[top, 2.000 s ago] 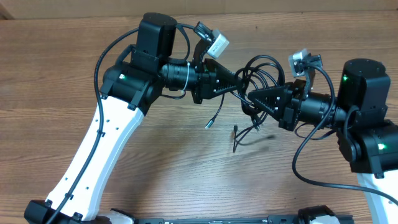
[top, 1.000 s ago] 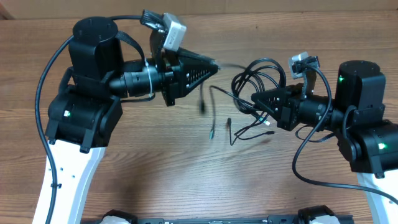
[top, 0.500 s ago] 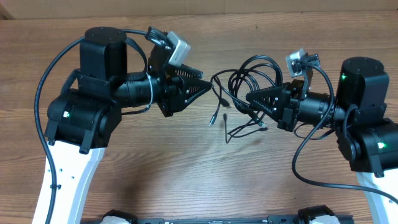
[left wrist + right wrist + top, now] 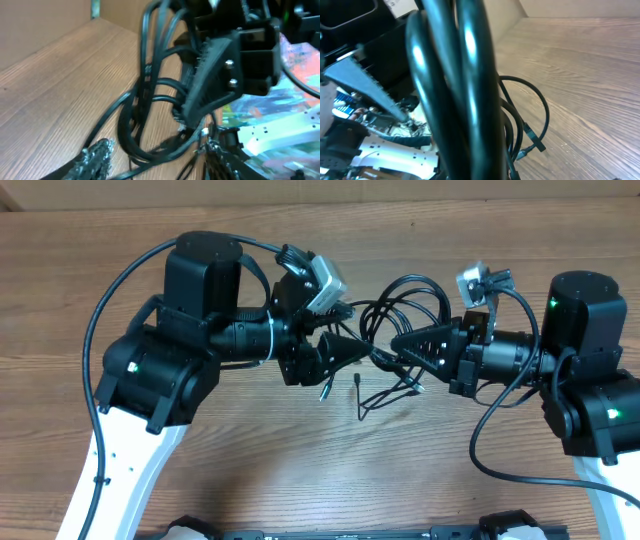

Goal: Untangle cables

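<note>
As right end effector (image 4: 397, 345) clamps cables (image 4: 145, 65); left end effector (image 4: 362, 352) adjacent

A brown wood-grain table (image 4: 300, 470) fills the overhead view, evenly lit, with soft shadows on it. A paler tan board (image 4: 480, 188) runs along its far edge, standing upright like a plain wall.

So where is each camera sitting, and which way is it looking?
Overhead: above the brown wooden table, looking straight down; shows the left arm, right arm, left pincer and right pincer at the thin black cables.
Left wrist: on the left arm, facing the right pincer and cables; its own fingertips show at the bottom.
Right wrist: on the right arm, facing along the table; gripped cables fill it close up.
Shared: both wrist views show the cable tangle from opposite sides.
</note>
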